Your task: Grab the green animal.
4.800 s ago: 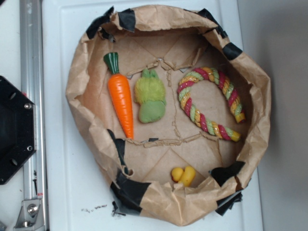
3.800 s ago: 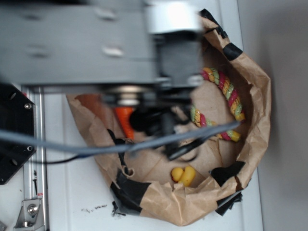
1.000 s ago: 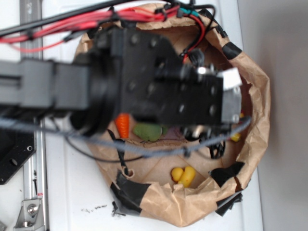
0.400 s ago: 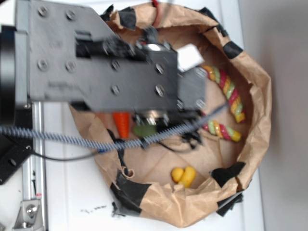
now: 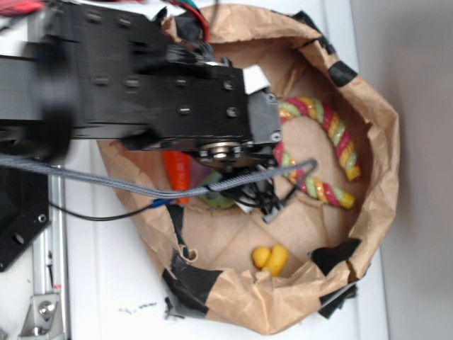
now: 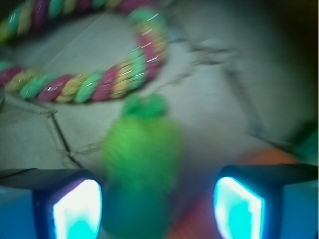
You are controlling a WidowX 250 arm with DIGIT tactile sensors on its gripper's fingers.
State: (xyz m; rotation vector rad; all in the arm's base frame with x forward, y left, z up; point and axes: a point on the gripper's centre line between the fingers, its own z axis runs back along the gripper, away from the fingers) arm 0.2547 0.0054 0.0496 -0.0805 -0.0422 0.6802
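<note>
Gripper (image 6: 158, 209) jaws stand apart, one on each side of the green animal (image 6: 142, 149), not touching it. The animal lies on the paper bowl (image 5: 368, 177) floor, between the rope (image 6: 94, 82) and the carrot (image 5: 177, 170).

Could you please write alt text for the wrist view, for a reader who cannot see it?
Blurred close-up from the wrist camera: the green animal lies on brown paper between the two fingers of the open pincer. A green, red and yellow twisted rope curves behind it, and an orange carrot shows at right.
</note>
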